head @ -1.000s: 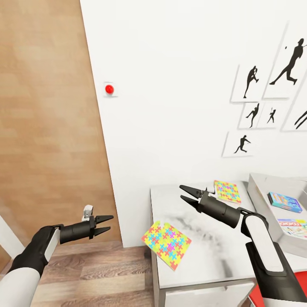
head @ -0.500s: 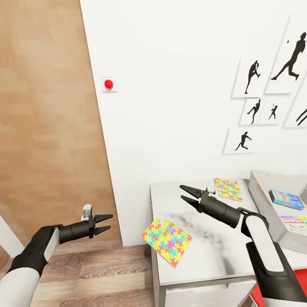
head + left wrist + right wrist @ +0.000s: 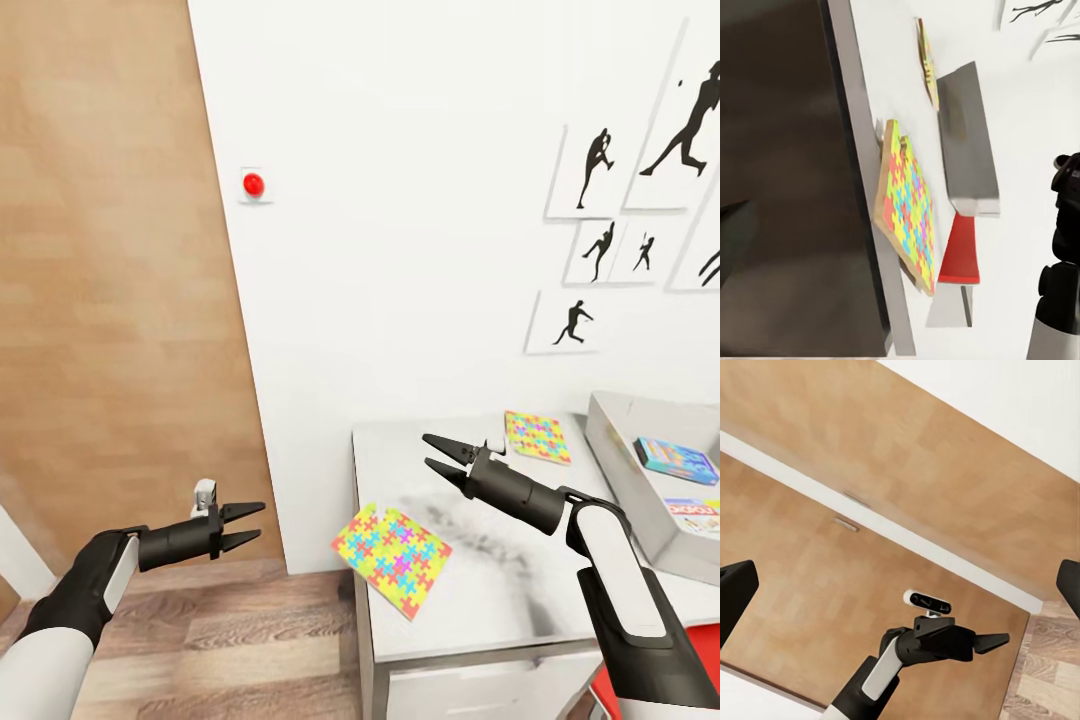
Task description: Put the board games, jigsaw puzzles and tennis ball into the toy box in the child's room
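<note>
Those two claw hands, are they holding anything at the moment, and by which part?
Nothing is held. The left gripper hangs open over the floor, and the right gripper is open above the table, fingers empty.

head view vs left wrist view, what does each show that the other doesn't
Head view adds: the brown door, red wall button, the left gripper and right gripper, jaws open, and two board games inside the toy box.
Left wrist view adds: the near jigsaw puzzle seen edge-on, jutting past the table end.
Both share: that puzzle, the far jigsaw puzzle, toy box and table.
</note>
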